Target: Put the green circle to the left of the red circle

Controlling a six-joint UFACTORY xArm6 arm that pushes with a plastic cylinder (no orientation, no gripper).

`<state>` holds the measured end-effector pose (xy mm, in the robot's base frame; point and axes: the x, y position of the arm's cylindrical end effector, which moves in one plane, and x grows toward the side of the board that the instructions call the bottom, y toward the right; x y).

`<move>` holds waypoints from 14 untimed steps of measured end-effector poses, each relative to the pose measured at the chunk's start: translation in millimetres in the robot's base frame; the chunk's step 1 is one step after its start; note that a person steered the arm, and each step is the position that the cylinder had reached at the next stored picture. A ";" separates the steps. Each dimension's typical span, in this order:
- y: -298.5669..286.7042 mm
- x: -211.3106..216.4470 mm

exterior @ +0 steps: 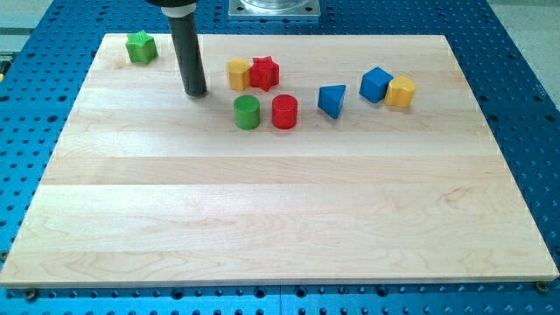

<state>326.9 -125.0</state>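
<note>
The green circle [248, 112] stands on the wooden board just left of the red circle [284, 112], with a small gap between them. My tip [195, 92] rests on the board up and to the left of the green circle, apart from it. It touches no block.
A yellow block [237, 73] and a red star [264, 72] sit touching above the two circles. A blue triangle [331, 100] lies right of the red circle. A blue cube [376, 84] and a yellow block [402, 91] sit further right. A green star [140, 46] is at the top left corner.
</note>
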 end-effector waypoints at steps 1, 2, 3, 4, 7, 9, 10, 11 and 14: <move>2.8 3.8; 6.6 11.6; 6.6 11.6; 6.6 11.6; 6.6 15.6; 6.5 17.5; 6.3 17.8; 6.3 17.8; 29.1 32.1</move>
<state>359.1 -95.9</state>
